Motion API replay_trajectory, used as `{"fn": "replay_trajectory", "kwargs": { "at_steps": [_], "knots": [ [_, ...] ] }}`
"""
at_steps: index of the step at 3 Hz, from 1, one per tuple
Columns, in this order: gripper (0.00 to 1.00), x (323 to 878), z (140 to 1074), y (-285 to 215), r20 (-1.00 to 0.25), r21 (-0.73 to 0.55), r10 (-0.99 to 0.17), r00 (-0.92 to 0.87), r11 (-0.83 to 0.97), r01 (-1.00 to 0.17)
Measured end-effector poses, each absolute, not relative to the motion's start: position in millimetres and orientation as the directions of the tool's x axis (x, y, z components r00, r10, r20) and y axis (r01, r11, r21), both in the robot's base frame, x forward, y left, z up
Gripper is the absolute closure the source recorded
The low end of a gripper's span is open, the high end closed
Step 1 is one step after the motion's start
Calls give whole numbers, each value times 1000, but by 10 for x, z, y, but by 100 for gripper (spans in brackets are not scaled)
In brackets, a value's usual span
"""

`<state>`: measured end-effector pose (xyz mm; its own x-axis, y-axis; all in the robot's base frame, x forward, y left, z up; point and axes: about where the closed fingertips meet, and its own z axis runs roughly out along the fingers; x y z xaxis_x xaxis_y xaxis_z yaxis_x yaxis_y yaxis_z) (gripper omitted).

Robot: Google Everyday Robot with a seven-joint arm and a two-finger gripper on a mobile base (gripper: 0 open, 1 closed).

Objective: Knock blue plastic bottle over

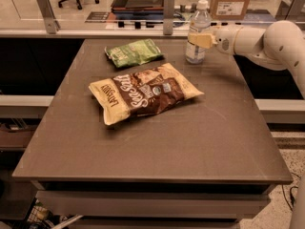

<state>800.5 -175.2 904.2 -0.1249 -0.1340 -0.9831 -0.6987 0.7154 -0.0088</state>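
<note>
Blue plastic bottle [195,52] upright, end effector [201,40] at its middle

arm [279,39]: extended in from right | pincer [196,40]: level, pointing left, upper right

The desk [228,142] holds three things. A big chip bag [145,93] lies near the middle. A small snack bag [133,52] lies behind it, a bit to the left. The water bottle [196,27] stands upright at the back, right of the small bag. The claw [200,40] is right at the bottle's middle, with its arm off to the right. A cardboard box [232,0] stands behind the desk, past the bottle.
</note>
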Motion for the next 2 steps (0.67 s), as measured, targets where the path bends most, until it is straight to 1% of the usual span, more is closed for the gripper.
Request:
{"fn": "replay_trajectory", "kwargs": {
  "at_steps": [2],
  "knots": [
    [100,7962,9059,-2121,-956,-77,-243,-165,749,-658]
  ]
}}
